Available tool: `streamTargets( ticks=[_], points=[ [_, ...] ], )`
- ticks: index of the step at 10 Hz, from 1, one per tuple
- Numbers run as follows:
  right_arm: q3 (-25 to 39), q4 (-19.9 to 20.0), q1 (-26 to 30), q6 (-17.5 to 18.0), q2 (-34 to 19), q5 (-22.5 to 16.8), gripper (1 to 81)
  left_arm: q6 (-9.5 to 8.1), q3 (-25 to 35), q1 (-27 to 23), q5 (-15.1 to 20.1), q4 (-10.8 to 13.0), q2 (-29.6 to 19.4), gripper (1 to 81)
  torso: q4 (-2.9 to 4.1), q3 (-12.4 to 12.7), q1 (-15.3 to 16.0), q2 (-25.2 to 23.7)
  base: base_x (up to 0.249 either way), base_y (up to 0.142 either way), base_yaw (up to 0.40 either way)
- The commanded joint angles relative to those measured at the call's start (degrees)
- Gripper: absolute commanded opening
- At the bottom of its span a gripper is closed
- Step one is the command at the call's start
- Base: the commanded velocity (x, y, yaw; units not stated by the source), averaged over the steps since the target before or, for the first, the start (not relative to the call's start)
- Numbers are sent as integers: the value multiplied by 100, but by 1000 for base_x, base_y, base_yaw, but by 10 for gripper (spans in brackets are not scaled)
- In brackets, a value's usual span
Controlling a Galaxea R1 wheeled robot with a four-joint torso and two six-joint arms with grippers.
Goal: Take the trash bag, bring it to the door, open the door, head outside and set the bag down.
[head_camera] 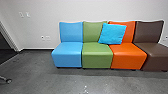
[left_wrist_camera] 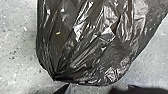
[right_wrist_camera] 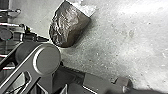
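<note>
Head view, left to right: dark doorway (head_camera: pixel 4 46); caster wheel (head_camera: pixel 9 81) on the grey floor (head_camera: pixel 35 75); white wall (head_camera: pixel 42 22) with switches and outlets; armless seats in blue (head_camera: pixel 67 53), green (head_camera: pixel 97 57), orange (head_camera: pixel 128 56) and brown (head_camera: pixel 153 51), side by side. A turquoise cushion (head_camera: pixel 112 34) leans, tilted, across the green and orange backrests. Left wrist view: the black trash bag (left_wrist_camera: pixel 87 42), its creases converging where my left end effector (right_wrist_camera: pixel 48 39) grips it, floor visible around it. Of my right end effector, I cannot tell the state.
</note>
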Motion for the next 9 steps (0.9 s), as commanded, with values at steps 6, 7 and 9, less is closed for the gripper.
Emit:
streamTargets(
  ticks=[6,7,9],
  points=[
    [-87,107,472,6,-190,-463,811,-15,-1,-1517,1111,492,246,811,0,-13,997,-1589,0,0,0],
    [-69,106,481,6,-181,-463,811,-7,-54,-1517,1111,501,299,811,0,-510,1126,-1795,0,0,0],
    [-60,124,533,6,-163,-463,811,3,-185,-1456,1102,501,387,811,0,-660,1307,-1953,0,0,0]
  ],
)
